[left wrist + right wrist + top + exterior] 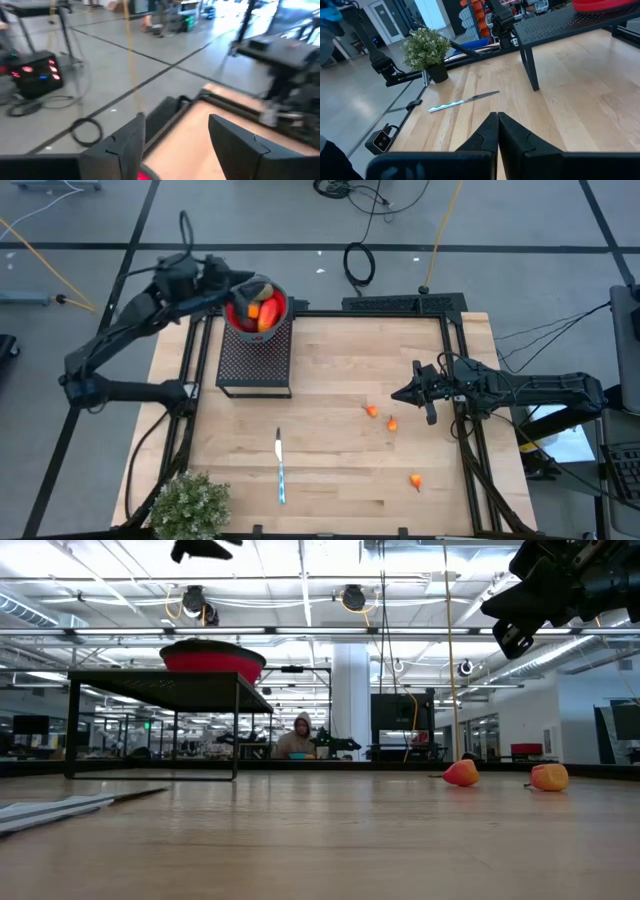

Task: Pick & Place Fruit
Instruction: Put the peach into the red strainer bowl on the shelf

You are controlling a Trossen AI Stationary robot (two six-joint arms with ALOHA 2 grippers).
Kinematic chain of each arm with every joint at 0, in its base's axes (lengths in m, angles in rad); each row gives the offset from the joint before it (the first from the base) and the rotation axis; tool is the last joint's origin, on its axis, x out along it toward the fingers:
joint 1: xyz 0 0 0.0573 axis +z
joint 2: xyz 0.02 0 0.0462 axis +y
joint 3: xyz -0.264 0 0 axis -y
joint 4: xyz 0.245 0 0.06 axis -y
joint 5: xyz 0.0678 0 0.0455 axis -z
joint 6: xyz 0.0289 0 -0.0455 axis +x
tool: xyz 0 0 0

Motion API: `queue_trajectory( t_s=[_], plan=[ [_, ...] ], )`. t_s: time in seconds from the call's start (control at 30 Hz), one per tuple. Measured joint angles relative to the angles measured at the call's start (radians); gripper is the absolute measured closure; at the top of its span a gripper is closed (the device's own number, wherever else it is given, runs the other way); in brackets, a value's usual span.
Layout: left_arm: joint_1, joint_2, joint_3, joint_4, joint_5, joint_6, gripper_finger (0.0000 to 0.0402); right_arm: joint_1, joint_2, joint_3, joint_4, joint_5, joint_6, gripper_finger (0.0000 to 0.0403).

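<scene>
**Fruit in the red bowl, three orange bits loose on the table**

At the near edge of the pale wooden plank table (330,470), a bushy green plant (190,505) with tiny pale leaves sits at the near left corner. Just inward from it lies a slim silver-and-teal knife (281,467), flat on the boards, pointing from near to far.

Toward the right side, three small rounded orange bits are scattered apart: one (415,479) close to the near right edge, and two more, (391,423) and (372,411), farther in at mid-table.

Just beyond those two, the right hand (400,394) hovers above the table at the end of a dark arm reaching in level from the right edge; its two wedge-shaped fingers are pressed together with nothing between them.

At the far left stands a black perforated metal stand (255,360) on thin legs. On its far end rests a round red bowl (281,308) holding red and orange fruit (257,311); individual pieces cannot be told apart.

The left hand (243,285) hangs over the bowl's far left rim, its arm folded in from the left edge. Its flat dark fingers (127,145) stand apart, holding nothing visible.
</scene>
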Motion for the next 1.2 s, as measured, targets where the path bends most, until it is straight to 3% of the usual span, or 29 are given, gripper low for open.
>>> queue_trajectory(
  t_s=[0.27, 0.73, 1.1, 1.2],
  plan=[
    [-0.101, -0.095, -0.001, -0.142, 0.003, -0.108, 0.0229, 0.000, 0.001, 0.000, 0.006, 0.000, 0.000, 0.0403],
    [-0.347, -0.138, -0.039, -0.239, -0.040, -0.108, 0.0315, 0.000, 0.001, 0.000, 0.007, -0.004, 0.002, 0.0403],
    [-0.502, -0.192, -0.264, 0.018, -0.042, -0.156, 0.0393, 0.038, 0.035, 0.002, 0.009, 0.001, -0.028, 0.0403],
    [-0.537, -0.221, -0.335, 0.094, -0.047, -0.190, 0.0397, 0.060, 0.075, 0.033, -0.030, 0.028, -0.062, 0.0403]
  ],
)
